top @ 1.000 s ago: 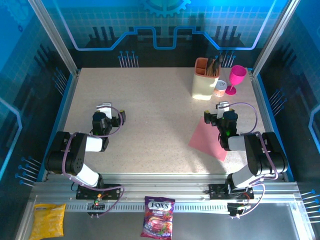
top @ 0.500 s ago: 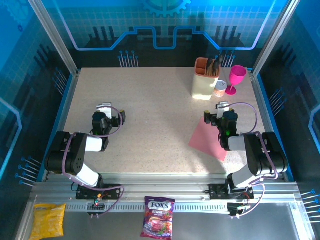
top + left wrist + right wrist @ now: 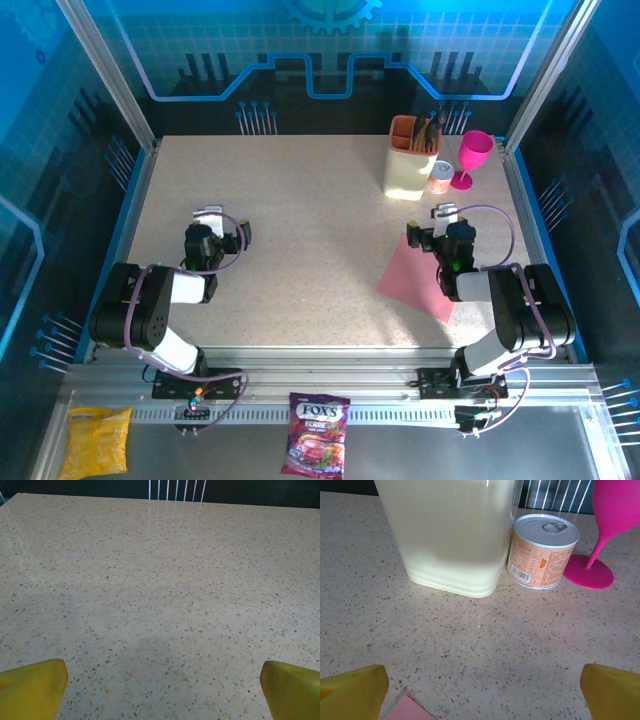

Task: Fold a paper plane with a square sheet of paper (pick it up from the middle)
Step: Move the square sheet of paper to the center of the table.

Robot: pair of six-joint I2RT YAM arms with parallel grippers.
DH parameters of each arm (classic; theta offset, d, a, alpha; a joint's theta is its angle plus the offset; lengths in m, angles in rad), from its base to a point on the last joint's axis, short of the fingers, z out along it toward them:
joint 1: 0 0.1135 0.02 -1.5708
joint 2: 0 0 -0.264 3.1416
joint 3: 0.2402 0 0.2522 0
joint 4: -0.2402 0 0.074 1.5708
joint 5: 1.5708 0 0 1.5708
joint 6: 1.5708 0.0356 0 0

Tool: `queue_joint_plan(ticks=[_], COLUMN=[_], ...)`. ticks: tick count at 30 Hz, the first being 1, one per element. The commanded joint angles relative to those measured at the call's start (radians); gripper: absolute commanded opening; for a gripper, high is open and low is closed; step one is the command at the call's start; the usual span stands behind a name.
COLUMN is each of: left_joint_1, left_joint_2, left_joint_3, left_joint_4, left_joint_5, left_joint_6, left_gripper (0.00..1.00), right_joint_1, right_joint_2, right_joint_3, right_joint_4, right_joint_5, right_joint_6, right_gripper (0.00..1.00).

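The square sheet of paper (image 3: 415, 275) is salmon-pink and lies flat on the speckled table, right of centre, its right part under my right arm. One of its corners (image 3: 407, 711) shows by the left fingertip in the right wrist view. No fold shows in it; a paper plane is out of view. My right gripper (image 3: 430, 224) hangs open just past the sheet's far corner, with bare table between its yellow fingertips (image 3: 355, 690). My left gripper (image 3: 225, 224) stands open over bare table on the left side, nothing between its fingertips (image 3: 35, 687).
A cream utensil holder (image 3: 410, 165), a small can (image 3: 542, 550) and a magenta goblet (image 3: 472, 158) stand at the back right, just beyond my right gripper. A candy bag (image 3: 317, 432) and a yellow packet (image 3: 95, 440) lie on the metal ledge in front of the arm bases.
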Motion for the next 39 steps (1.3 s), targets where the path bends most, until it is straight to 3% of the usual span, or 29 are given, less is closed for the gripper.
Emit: queue_joint_plan(ticks=[1, 5, 10, 11, 15, 17, 23, 26, 32, 39], left_joint_1=[-0.005, -0.027, -0.069, -0.090, -0.302, -0.440, -0.802, -0.923, -1.017, -1.034], left_joint_2=[-0.052, -0.176, -0.329, -0.347, -0.374, -0.353, -0.099, 0.101, 0.430, 0.640], left_joint_3=[0.034, 0.123, 0.298, 0.336, 0.453, 0.514, 0.738, 0.907, 1.167, 1.347], left_joint_4=[-0.062, -0.316, -0.729, -0.801, -0.971, -1.034, -1.140, -1.217, -1.299, -1.372], left_joint_5=[-0.037, -0.113, -0.104, -0.078, -0.089, -0.128, -0.230, -0.288, -0.312, -0.320], left_joint_6=[-0.004, -0.004, -0.175, -0.199, -0.226, -0.247, -0.331, -0.335, -0.334, -0.302], left_gripper=[1.00, 1.00, 1.00, 1.00, 1.00, 1.00, 1.00, 1.00, 1.00, 1.00], right_joint_1=[-0.016, -0.021, -0.037, -0.042, -0.042, -0.041, -0.069, -0.135, -0.327, -0.357], right_joint_2=[-0.104, -0.294, -0.508, -0.536, -0.649, -0.701, -0.713, -0.705, -0.705, -0.725], right_joint_3=[0.044, 0.151, 0.269, 0.288, 0.299, 0.311, 0.457, 0.517, 0.562, 0.536], right_joint_4=[-0.117, -0.421, -0.826, -0.886, -1.026, -1.121, -1.456, -1.544, -1.596, -1.596], right_joint_5=[-0.010, -0.023, 0.031, -0.008, -0.206, -0.226, -0.173, -0.146, -0.213, -0.322], right_joint_6=[0.006, 0.065, 0.426, 0.460, 0.496, 0.523, 0.610, 0.648, 0.685, 0.665], right_gripper=[0.99, 0.99, 0.99, 0.99, 0.99, 0.99, 0.99, 0.99, 0.99, 0.99])
